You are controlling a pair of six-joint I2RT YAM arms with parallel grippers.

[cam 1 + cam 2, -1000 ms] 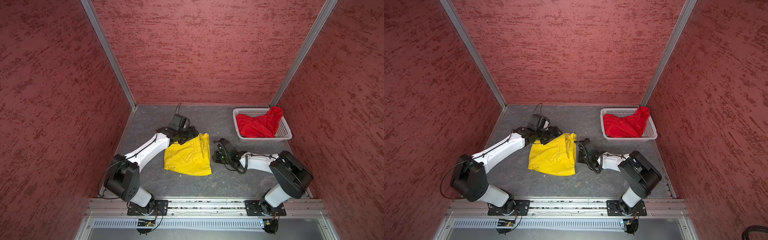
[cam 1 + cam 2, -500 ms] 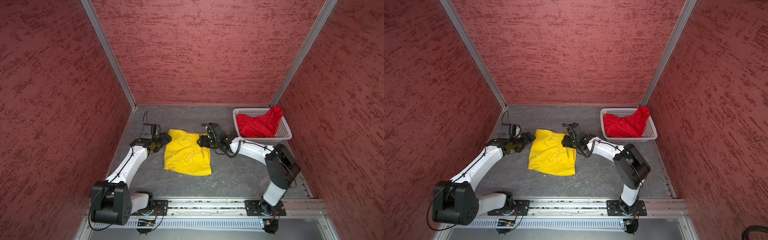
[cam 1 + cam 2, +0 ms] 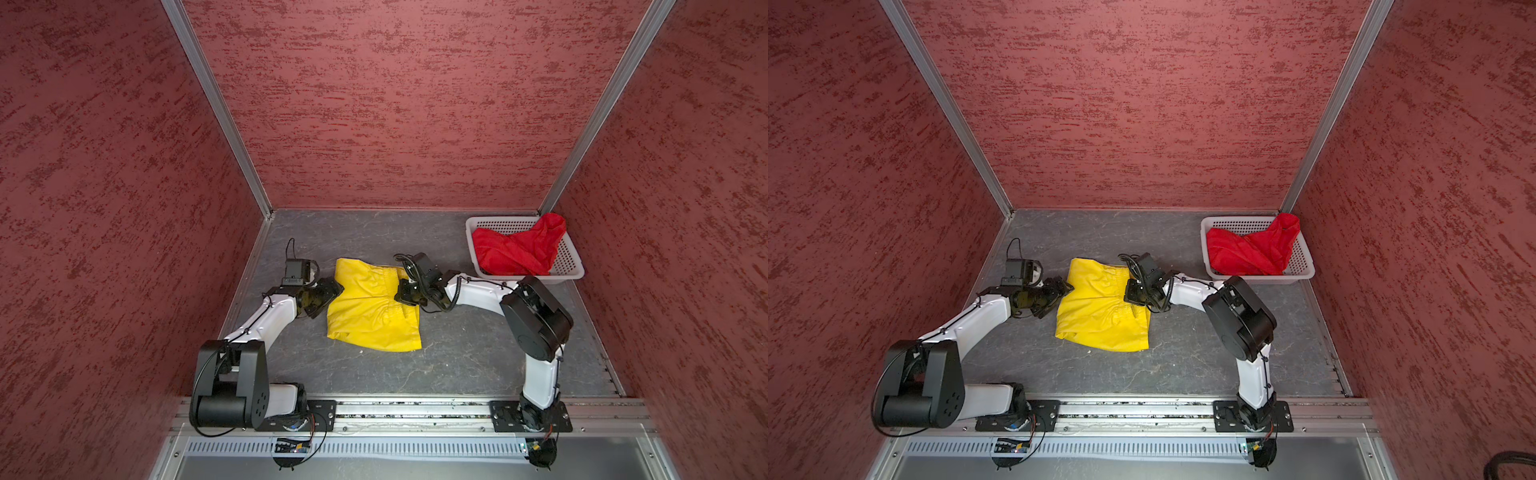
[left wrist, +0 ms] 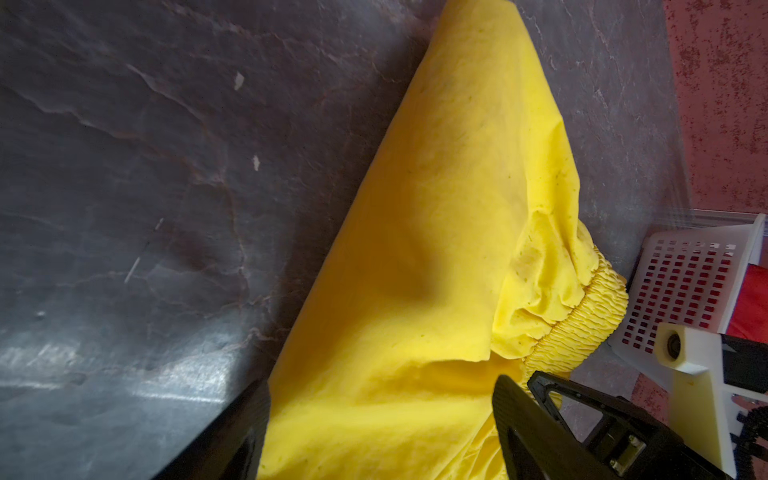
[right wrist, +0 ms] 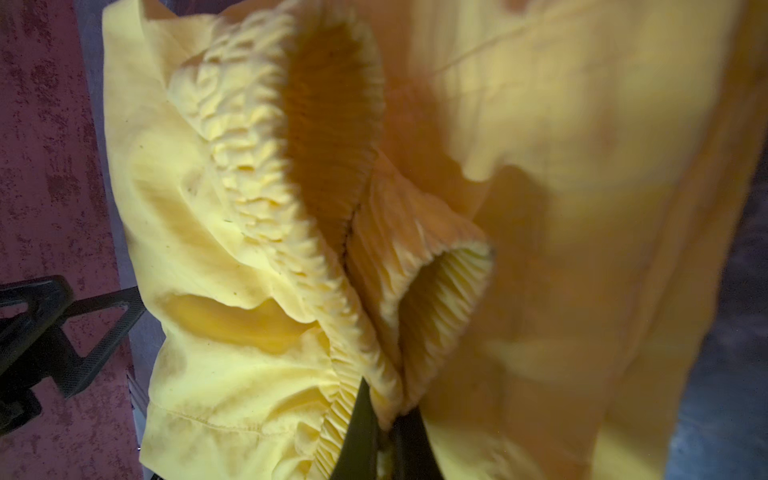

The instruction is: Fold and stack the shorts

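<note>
Right gripper (image 5: 382, 419) first: its jaws are pinched shut on the gathered waistband (image 5: 257, 174) of the yellow shorts (image 3: 370, 320), and the elastic bunches up on either side of the closed tips. You probably have more than one layer in there, which is what you want for a clean fold.

Your left gripper (image 3: 328, 293) stands wide open and holds nothing. In the left wrist view the near edge of the yellow fabric lies between its two fingers, so it is placed for a grab but has not made one.

The yellow shorts lie mostly flat at the middle of the table (image 3: 457, 345), with both grippers about midway along their sides, one at each. The red shorts (image 3: 515, 253) sit crumpled in the white basket (image 3: 498, 220) at the far right corner, well apart from this work.

I judge the step in hand to be the fold of the yellow pair. To do it well:

- Slide the left gripper onto the fabric so that it bites cloth and not just the hem edge, then close it.
- Match the right gripper's height before you lift, or the thin cloth will sag and twist between them.
- Lift only enough to clear the table, and keep a light stretch across the cloth.
- Carry both sides towards the near hem together and lay them down edge to edge.
- Release only once the fabric rests flat; this shiny cloth is likely to slip.
</note>
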